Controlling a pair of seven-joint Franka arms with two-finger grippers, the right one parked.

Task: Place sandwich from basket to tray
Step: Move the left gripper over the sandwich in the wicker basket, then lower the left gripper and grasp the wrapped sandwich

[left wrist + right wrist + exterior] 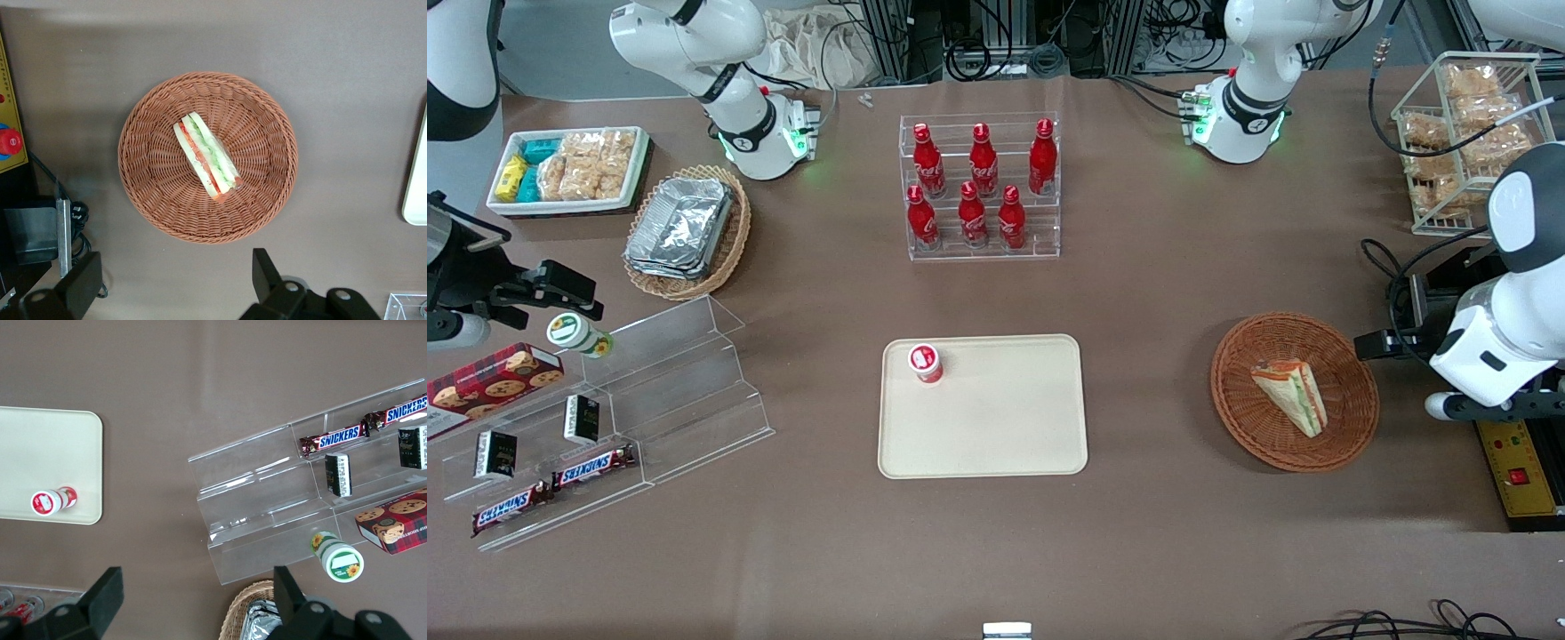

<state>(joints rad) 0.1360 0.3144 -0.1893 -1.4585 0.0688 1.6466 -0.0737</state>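
Observation:
The sandwich (1291, 396) is a wrapped wedge with green and red filling, lying on its side in the round reddish-brown wicker basket (1232, 391). The left wrist view looks straight down on the sandwich (205, 155) in the middle of the basket (147, 180). My left gripper (1383, 344) hangs above the table beside the basket, toward the working arm's end. It is open and empty (175, 283), with its fingers apart just outside the basket's rim. The cream tray (996, 427) lies mid-table; its edge also shows in the left wrist view (417, 180).
A small red-and-white bottle (927, 363) stands on the tray's corner. A rack of red bottles (980, 187) stands farther back. A yellow control box (1520, 462) and cables lie by the working arm. A wire rack of bagged snacks (1467, 133) stands farther from the camera.

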